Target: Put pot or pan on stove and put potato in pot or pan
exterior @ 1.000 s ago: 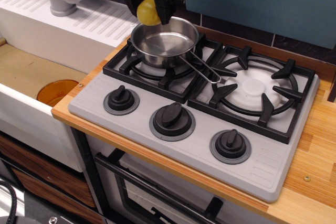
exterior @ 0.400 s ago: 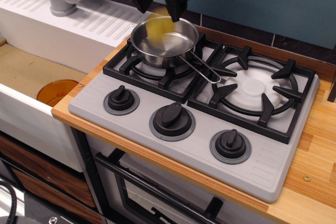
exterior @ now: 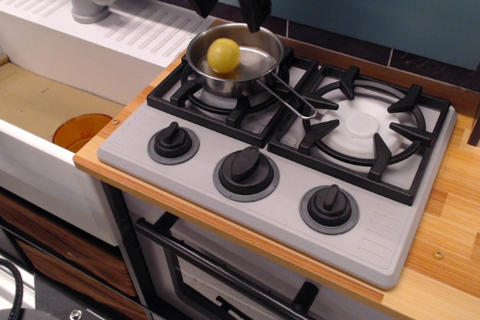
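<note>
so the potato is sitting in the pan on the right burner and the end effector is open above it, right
Not quite: the pan sits on the left burner of the stove, not the right. The observation.image view shows the potato inside it, with the end effector open above.

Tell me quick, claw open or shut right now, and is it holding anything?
Claw: open and empty, above the shiny steel saucepan; the small yellow potato lies loose inside it.

- The gripper [exterior: 229, 7] hangs spread just above the saucepan [exterior: 235, 59], crowding its back rim.
- The potato [exterior: 223, 55] fills the pan's left half.
- The wire handle [exterior: 289, 97] juts toward the bare right burner [exterior: 366, 127].
</note>
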